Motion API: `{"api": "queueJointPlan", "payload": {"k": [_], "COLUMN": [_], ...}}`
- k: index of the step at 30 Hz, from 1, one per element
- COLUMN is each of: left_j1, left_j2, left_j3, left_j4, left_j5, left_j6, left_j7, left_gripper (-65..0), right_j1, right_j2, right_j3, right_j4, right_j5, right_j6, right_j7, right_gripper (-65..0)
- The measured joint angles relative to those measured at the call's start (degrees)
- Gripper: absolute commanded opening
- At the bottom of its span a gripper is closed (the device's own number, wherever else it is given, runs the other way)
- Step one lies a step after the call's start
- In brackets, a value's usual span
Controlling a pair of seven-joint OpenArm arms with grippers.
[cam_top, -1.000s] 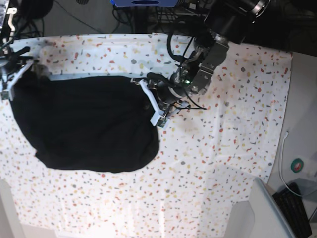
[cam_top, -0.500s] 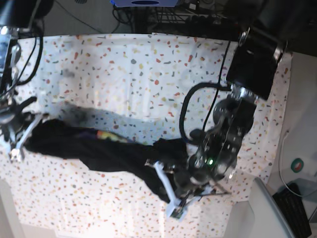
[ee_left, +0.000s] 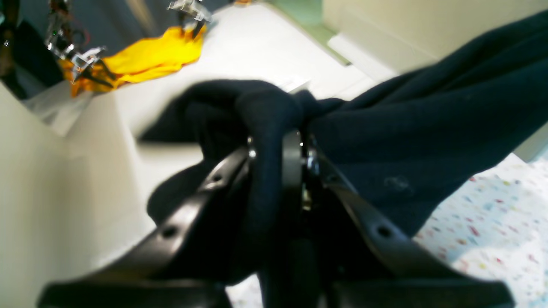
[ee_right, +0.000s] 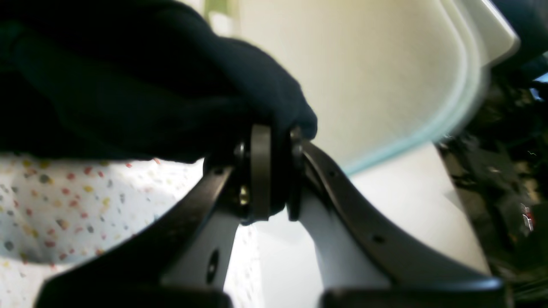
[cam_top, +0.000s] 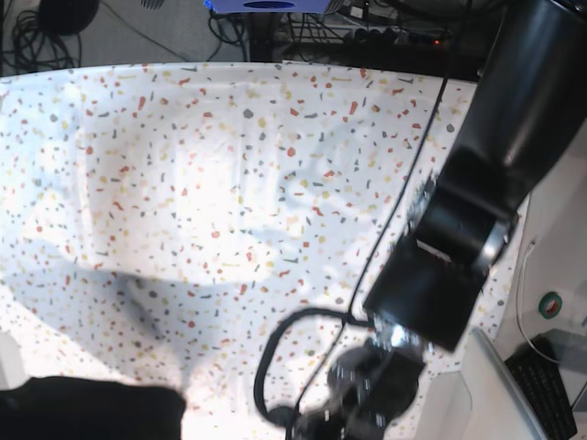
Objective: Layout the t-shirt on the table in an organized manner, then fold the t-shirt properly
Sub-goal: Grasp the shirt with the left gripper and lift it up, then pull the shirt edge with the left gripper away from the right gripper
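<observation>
The black t-shirt (ee_left: 428,119) hangs stretched between both grippers, lifted off the speckled table (ee_left: 492,231). In the left wrist view my left gripper (ee_left: 278,145) is shut on a bunched fold of it. The right wrist view shows my right gripper (ee_right: 277,171) shut on another edge of the t-shirt (ee_right: 128,94) above the table (ee_right: 64,205). In the base view only a dark patch of the t-shirt (cam_top: 83,412) shows at the bottom left, and the table (cam_top: 183,183) lies bare. The left arm (cam_top: 477,211) reaches down to the bottom edge, its gripper blurred. The right arm is out of that view.
A yellow cloth (ee_left: 150,55) lies on a white surface beyond the table. A pale bin (ee_right: 385,77) with a light-blue rim stands close to the right gripper, and a bin (cam_top: 495,385) shows at the table's near right corner. A keyboard (cam_top: 550,394) and cables lie beside it.
Both arms have lifted the t-shirt from the table's middle left toward its near edge. The shirt has left most of the base view, and the right arm is gone from it.
</observation>
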Motion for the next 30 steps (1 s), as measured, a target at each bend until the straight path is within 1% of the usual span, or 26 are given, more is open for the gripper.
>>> {"api": "queueJointPlan", "payload": {"k": [1, 3, 5, 6, 7, 9, 12, 15, 16, 19, 20, 21, 22, 23, 24, 26, 27, 28, 30], "left_j1": [3.2, 9.6, 15.3, 17.4, 19.3, 22.6, 27.6, 31.9, 32.8, 34.4, 35.5, 36.6, 38.0, 39.6, 41.3, 45.0, 46.7, 48.8, 53.9], "left_j2": [-0.9, -3.2, -5.3, -6.1, -6.6, -6.7, -6.5, -7.5, -8.2, -9.5, -10.1, -10.5, -11.0, -11.6, -12.4, -14.9, -16.1, -17.0, -17.7], "left_j3": [0.5, 0.7, 0.5, 0.5, 0.5, 0.4, 0.5, 0.8, 0.8, 0.4, 0.4, 0.4, 0.4, 0.4, 0.3, 0.0, -1.1, -3.5, -11.5], "left_j4": [0.6, 0.9, 0.6, 0.4, 0.3, -0.4, -2.8, -3.1, -2.9, -1.8, -0.5, 0.8, 2.3, 4.2, 6.5, 12.3, 15.6, 19.0, 25.6], "left_j5": [0.1, 0.0, 0.6, 0.7, 0.9, 0.9, 0.7, 0.4, 0.2, 1.0, 0.9, 0.9, 0.9, 0.7, -0.1, -0.3, -0.3, -0.3, 0.0], "left_j6": [0.0, -0.2, 0.2, 0.3, 0.4, 0.4, 0.4, 0.0, -0.1, 0.8, 0.6, 0.7, 0.7, 0.6, 0.2, 0.1, 0.0, 0.1, 0.0], "left_j7": [0.4, 2.0, 2.7, 2.6, 2.2, 0.8, 0.9, 1.3, 1.1, 0.9, 0.7, 0.8, 0.8, 0.8, 1.2, 2.4, 4.7, 7.1, 11.1], "left_gripper": [-65.0, -65.0, -65.0, -65.0, -65.0, -65.0, -65.0, -65.0, -57.4, -29.0, -22.1, -16.6, -12.7, -10.0, -8.9, -8.6, -8.6, -8.6, -8.6], "right_j1": [-2.9, -9.4, -15.5, -18.2, -21.2, -26.5, -33.9, -38.8, -39.7, -41.4, -42.2, -42.9, -43.5, -43.9, -43.9, -43.7, -43.8, -44.0, -44.8], "right_j2": [-0.2, -1.8, -4.9, -6.6, -8.2, -10.8, -14.7, -18.0, -18.4, -18.5, -18.6, -18.7, -18.8, -18.8, -18.8, -18.8, -18.7, -18.7, -18.8], "right_j3": [-0.1, -0.4, -0.4, -0.4, -0.4, -0.4, 1.3, 3.7, 3.7, 3.8, 3.8, 3.8, 3.9, 4.0, 4.0, 4.1, 4.1, 4.1, 4.2], "right_j4": [2.4, 5.2, 5.0, 4.1, 2.6, -2.0, -9.3, -12.1, -12.3, -12.4, -12.3, -12.3, -12.3, -12.4, -12.5, -12.5, -12.4, -12.1, -11.9], "right_j5": [0.7, 1.0, 0.8, 0.8, 1.6, 1.1, 0.9, 0.1, 0.2, 0.7, 0.7, 0.7, 0.6, 0.6, 0.6, 0.7, 0.7, 0.6, 0.7], "right_j6": [0.2, 0.6, 0.7, 0.8, 1.0, 0.8, 0.7, 0.5, 0.5, 0.5, 0.5, 0.5, 0.5, 0.5, 0.5, 0.5, 0.4, 0.5, 0.5], "right_j7": [-0.4, -0.2, -0.3, 0.8, 2.9, 8.2, 15.6, 17.6, 18.4, 20.4, 20.4, 20.3, 19.8, 19.4, 19.1, 19.5, 19.8, 19.9, 19.8], "right_gripper": [-65.0, -65.0, -65.0, -65.0, -65.0, -65.0, -65.0, -65.0, -65.0, -65.0, -65.0, -65.0, -65.0, -65.0, -65.0, -65.0, -65.0, -65.0, -65.0]}}
